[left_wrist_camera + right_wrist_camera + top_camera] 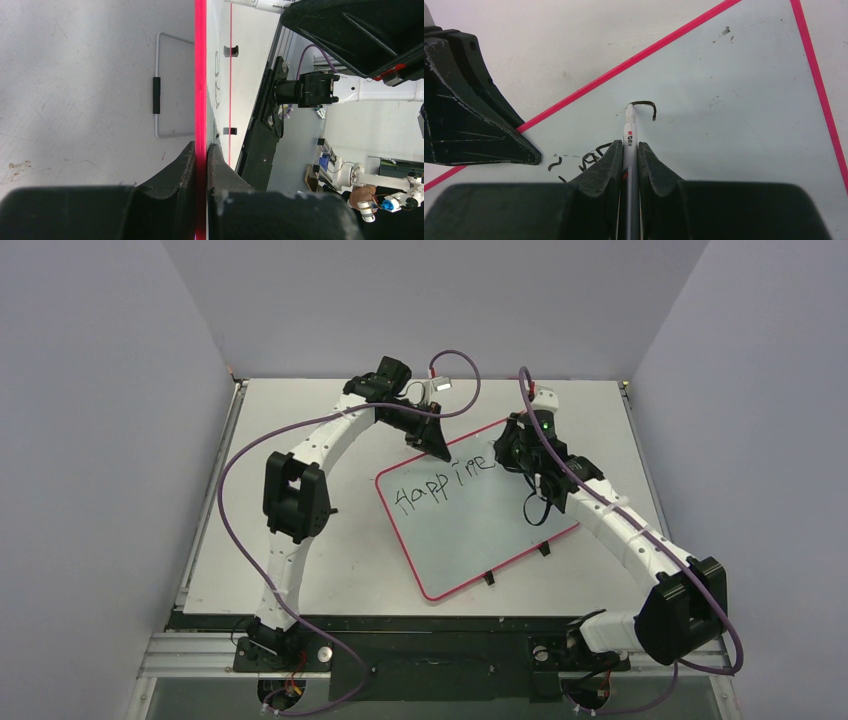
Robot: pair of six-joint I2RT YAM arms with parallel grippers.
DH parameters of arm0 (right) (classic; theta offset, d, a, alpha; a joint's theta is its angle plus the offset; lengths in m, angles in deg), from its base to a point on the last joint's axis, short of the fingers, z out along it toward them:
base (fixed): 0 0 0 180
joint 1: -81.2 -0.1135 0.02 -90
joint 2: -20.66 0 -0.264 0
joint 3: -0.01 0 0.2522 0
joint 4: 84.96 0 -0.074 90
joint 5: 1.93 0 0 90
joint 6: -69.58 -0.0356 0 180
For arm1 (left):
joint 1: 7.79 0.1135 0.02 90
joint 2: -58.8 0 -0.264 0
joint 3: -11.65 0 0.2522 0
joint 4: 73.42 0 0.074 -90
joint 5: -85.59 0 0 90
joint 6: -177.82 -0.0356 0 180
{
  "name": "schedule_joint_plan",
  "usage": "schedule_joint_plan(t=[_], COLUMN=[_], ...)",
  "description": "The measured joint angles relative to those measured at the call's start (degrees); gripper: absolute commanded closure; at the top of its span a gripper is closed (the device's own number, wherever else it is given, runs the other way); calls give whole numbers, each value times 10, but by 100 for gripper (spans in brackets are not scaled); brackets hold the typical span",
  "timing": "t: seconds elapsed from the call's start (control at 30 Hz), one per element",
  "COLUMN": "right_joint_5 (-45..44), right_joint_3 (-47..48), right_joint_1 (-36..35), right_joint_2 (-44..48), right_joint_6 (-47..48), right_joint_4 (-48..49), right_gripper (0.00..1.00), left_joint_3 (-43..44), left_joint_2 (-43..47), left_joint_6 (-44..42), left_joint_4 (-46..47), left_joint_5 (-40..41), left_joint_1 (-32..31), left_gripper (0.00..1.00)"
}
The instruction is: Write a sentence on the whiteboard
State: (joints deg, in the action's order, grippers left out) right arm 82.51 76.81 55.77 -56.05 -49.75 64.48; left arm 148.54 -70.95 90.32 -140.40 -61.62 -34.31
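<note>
The whiteboard, white with a thin red rim, lies slanted on the table. The sentence reads roughly "Happine" in black along the board's far side. My left gripper is shut on the board's far edge; in the left wrist view its fingertips pinch the red rim. My right gripper hovers over the line's end, shut on a white marker. The marker's tip touches the whiteboard at a fresh hooked stroke. The left gripper's finger shows at the rim.
Two black tabs sit on the board's near edge. Purple cables loop above both arms. A wire loop with a black sleeve shows left of the rim. Grey walls enclose the table.
</note>
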Motion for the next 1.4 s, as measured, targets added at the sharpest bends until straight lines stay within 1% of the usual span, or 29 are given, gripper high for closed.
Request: schedule_joint_plan(t=[0.5,1.0,1.4], right_joint_5=[-1,-41,-29], right_joint_3=[-40,-49,-64], right_joint_1=[-2,7,4], right_joint_2=[29,32,47], right_joint_6=[0,-1,-16], right_joint_4=[0,-14,-18], right_gripper=[100,100,100], left_joint_3=[0,-6,-7], left_joint_2=[0,3,3], left_joint_6=[0,0,0], left_joint_4=[-1,1,0], left_joint_5=[2,4,4], left_joint_1=[0,0,0], left_gripper=[100,100,100])
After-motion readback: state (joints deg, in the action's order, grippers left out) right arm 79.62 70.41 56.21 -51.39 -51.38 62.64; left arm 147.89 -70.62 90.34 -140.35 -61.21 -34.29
